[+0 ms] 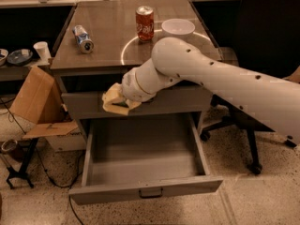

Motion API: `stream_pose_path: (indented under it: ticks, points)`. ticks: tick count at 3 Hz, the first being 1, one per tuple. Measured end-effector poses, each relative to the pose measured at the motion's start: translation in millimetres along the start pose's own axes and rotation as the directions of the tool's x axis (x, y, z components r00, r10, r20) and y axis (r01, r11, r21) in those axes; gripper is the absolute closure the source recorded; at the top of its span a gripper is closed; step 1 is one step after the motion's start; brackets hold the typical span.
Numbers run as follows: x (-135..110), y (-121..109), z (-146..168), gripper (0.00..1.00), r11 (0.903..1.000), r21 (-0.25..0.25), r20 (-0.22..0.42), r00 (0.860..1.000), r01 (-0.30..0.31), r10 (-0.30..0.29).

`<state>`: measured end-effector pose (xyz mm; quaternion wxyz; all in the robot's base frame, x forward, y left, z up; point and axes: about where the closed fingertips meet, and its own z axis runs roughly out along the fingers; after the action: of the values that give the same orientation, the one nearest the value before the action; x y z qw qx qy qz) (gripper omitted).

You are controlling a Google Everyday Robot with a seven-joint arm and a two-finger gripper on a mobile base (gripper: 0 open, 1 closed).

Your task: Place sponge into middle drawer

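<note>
My gripper hangs in front of the closed upper drawer, just above the back left part of the open middle drawer. Its yellowish fingers are closed around the sponge, of which only a dark green sliver shows between them. The middle drawer is pulled fully out, wide and grey, with a small dark handle on its front. Nothing lies inside it. My white arm reaches in from the right.
On the cabinet top stand a red soda can and a white bowl, and a silver-blue can lies on its side. A cardboard box is at the left and a black office chair at the right.
</note>
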<state>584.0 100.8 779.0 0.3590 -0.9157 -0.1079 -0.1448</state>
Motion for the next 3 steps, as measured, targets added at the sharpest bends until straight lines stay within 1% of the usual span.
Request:
stream_pose_path:
  ticks: [1,2,3]
  points:
    - [-33.0,28.6,55.0,1.00,0.9989,-0.004,0.163,0.986,-0.046,0.046]
    - [-69.5,52.5,103.3,1.00,0.9968,-0.012,0.287,0.955,-0.079,0.079]
    - [-89.9,67.2,143.8,1.00,0.9937,-0.048,0.341,0.933,-0.101,0.111]
